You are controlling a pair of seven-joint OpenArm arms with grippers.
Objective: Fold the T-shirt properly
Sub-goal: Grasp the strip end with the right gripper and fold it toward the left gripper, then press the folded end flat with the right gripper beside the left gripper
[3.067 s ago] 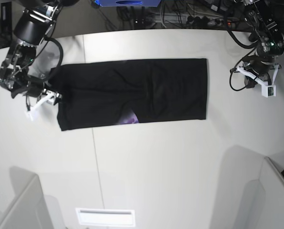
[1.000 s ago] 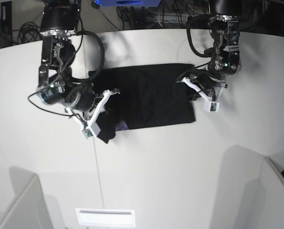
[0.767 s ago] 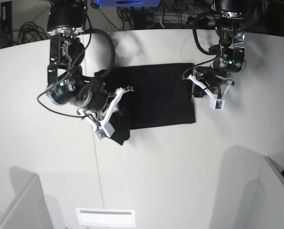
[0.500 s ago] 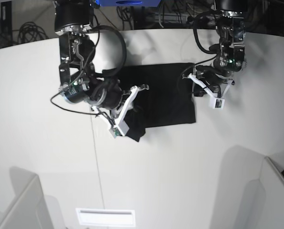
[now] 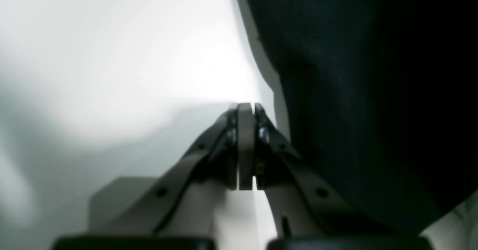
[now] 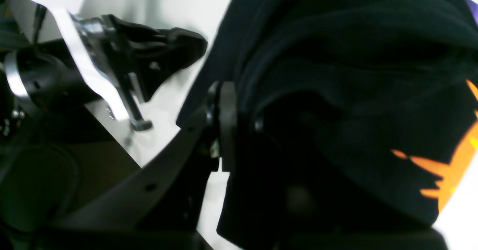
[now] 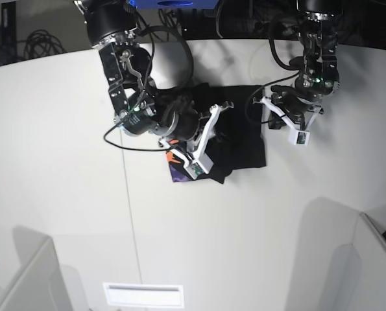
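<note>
The right gripper [image 6: 239,130] is clamped on a raised fold of the black T-shirt [image 7: 244,139], which lies centre-top on the white table [image 7: 63,162]. The left gripper [image 5: 246,110] is pressed closed on nothing beside the shirt's right edge

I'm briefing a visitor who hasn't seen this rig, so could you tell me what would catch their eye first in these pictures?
Probably the black T-shirt, bunched near the middle of the white table, with its orange and purple print peeking out at the lower left edge. Next, the right gripper reaching over the cloth and shut on a fold of it. The left gripper is shut just beside the shirt's far edge, holding nothing.
</note>
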